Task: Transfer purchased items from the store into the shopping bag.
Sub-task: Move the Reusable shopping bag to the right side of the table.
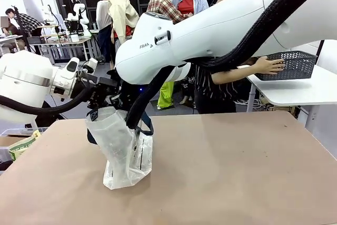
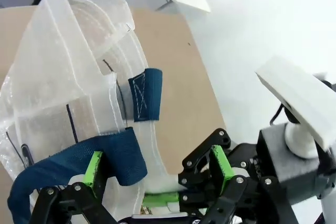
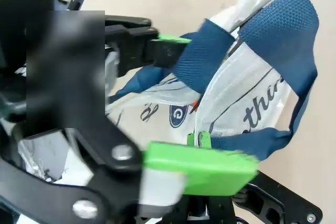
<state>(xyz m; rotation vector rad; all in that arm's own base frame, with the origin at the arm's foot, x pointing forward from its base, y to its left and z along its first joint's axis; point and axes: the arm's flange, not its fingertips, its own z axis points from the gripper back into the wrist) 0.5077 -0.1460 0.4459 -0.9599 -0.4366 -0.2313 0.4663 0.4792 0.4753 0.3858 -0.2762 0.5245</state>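
The shopping bag [image 1: 124, 148], translucent with dark blue handles, stands on the brown table [image 1: 237, 172]. My left gripper [image 1: 108, 96] is at its top rim. In the left wrist view this gripper [image 2: 157, 166] is open, with a blue handle [image 2: 79, 163] draped over one finger. My right gripper [image 1: 138, 121] reaches across to the bag's mouth, and its green pads [image 3: 199, 169] close on the bag's edge beside a blue handle [image 3: 273, 40]. The store, a dark grey lattice basket [image 1: 297, 64], sits on a white side table with a person's hand [image 1: 268, 66] on it. The purchased items are hidden.
The white side table [image 1: 295, 90] stands at the far right, beyond the brown table's edge. My right arm's large white link [image 1: 210, 30] spans the upper middle of the front view. A box [image 1: 21, 146] lies off the table's left side.
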